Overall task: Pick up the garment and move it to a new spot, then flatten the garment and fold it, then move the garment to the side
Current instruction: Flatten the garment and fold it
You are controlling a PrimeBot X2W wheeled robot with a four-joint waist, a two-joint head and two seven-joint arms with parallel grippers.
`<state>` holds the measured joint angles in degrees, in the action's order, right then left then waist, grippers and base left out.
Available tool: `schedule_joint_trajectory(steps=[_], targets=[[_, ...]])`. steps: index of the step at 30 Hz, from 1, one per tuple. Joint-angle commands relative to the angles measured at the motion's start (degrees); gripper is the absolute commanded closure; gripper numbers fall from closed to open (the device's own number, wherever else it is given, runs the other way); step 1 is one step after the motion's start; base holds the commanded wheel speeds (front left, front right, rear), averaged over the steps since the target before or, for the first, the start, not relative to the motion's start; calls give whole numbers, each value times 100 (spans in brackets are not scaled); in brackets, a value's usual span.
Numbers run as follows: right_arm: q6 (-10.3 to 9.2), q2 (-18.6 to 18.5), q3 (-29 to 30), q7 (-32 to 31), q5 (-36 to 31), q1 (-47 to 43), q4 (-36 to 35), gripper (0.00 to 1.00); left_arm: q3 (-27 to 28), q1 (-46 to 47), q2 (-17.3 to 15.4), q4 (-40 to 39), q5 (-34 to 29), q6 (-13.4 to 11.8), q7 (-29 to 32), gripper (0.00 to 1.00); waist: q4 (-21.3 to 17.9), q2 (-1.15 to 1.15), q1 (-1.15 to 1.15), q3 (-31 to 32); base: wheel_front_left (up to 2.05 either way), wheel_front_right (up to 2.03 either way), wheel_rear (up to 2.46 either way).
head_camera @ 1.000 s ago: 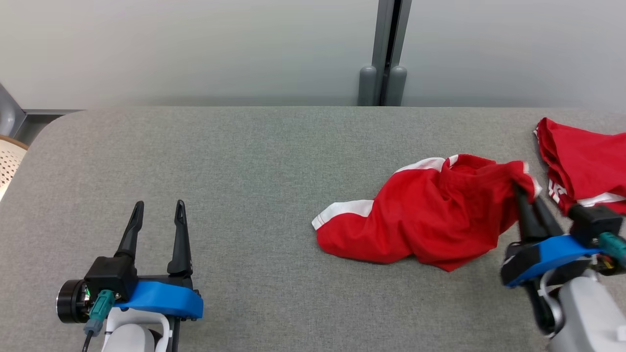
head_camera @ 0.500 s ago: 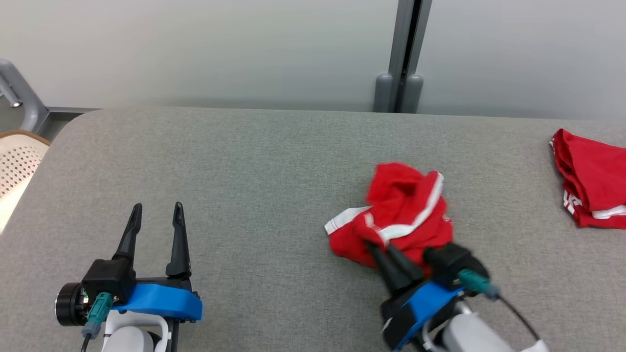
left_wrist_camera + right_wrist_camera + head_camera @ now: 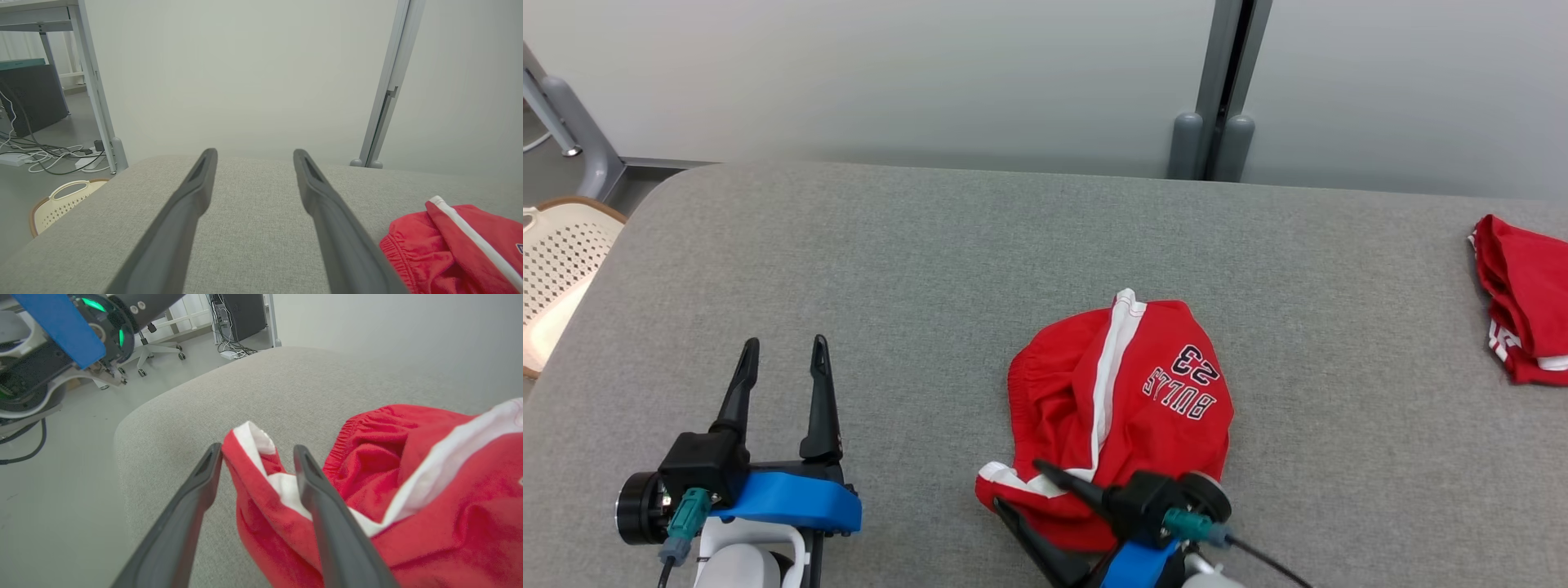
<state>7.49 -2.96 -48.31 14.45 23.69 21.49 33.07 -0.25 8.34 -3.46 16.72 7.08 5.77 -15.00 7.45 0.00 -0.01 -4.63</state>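
The garment (image 3: 1127, 408) is a pair of red shorts with a white side stripe and a "BULLS 23" print. It lies bunched on the grey table (image 3: 931, 269), near the front middle. My right gripper (image 3: 1017, 488) is at the garment's near-left corner with its jaws apart. In the right wrist view the white-trimmed hem of the garment (image 3: 429, 490) lies loose between the right gripper (image 3: 257, 449) fingers. My left gripper (image 3: 786, 343) rests open over bare table at the front left. In the left wrist view the left gripper (image 3: 255, 153) is open, and the garment (image 3: 449, 249) lies to its right.
A second red garment (image 3: 1523, 294) lies at the table's right edge. A cream perforated basket (image 3: 556, 269) stands on the floor past the table's left end. A grey post (image 3: 1217, 90) rises behind the far edge against a pale wall.
My right gripper has dragged the garment from beside the other red garment to the front middle of the table, then opened its jaws. The head camera has panned. The left arm is still.
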Motion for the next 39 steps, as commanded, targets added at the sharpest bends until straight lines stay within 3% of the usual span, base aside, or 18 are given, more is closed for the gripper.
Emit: schedule_joint_trajectory(steps=[1, 7, 18, 29, 39], targets=[[0, 4, 89, 52, 57, 137, -17, 0, 58, 42, 3, -14, 36, -21, -25, 0, -33, 0, 1, -3, 0, 0, 0], [0, -185, 911, 77, -206, 250, -271, 0, 121, -24, 5, -59, -8, -40, -25, 0, -176, 0, 1, -11, 0, 0, 0], [0, -607, 2583, 80, -849, -344, -959, 0, 177, -90, 18, -120, -41, -39, -25, 0, -331, 0, 1, -8, 0, 0, 0], [0, -390, 4378, 80, -1334, -1266, -1384, 0, 214, -155, 21, -145, -88, -8, -25, 0, -366, 0, 1, 5, 0, 0, 0], [0, -192, 4827, 72, -1612, -1512, -1546, 0, 231, -191, 29, -141, -106, -34, -25, 0, -409, 0, 1, -12, 0, 0, 0]])
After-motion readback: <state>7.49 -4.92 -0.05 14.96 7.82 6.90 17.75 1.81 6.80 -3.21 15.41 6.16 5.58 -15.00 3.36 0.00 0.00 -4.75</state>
